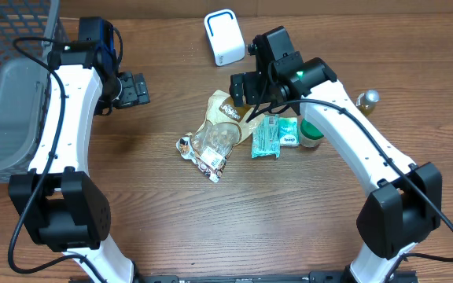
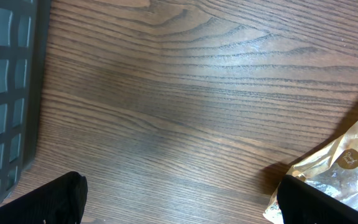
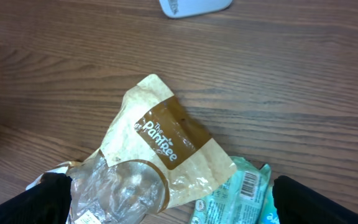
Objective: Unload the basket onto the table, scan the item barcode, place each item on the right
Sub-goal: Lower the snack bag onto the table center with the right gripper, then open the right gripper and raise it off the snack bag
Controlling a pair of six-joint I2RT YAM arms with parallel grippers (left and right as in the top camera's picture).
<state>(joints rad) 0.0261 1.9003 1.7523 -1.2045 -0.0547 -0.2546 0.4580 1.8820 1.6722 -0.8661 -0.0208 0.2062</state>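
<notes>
Okay, right end effector (image 1: 241,86) is released, fingers spread wide over the tan and brown paper snack bag with a clear window (image 3: 166,146). The bag lies flat mid-table, not gripped. A teal plastic wipes packet (image 3: 244,193) touches the bag's right edge, barcode facing up. The white handheld scanner with blue trim (image 1: 224,37) sits near the far edge of the wooden table (image 1: 289,220), apart from the bag. Left end effector (image 2: 179,202) is also released, empty, over bare wood between the grey mesh basket (image 2: 5,93) and the bag.
</notes>
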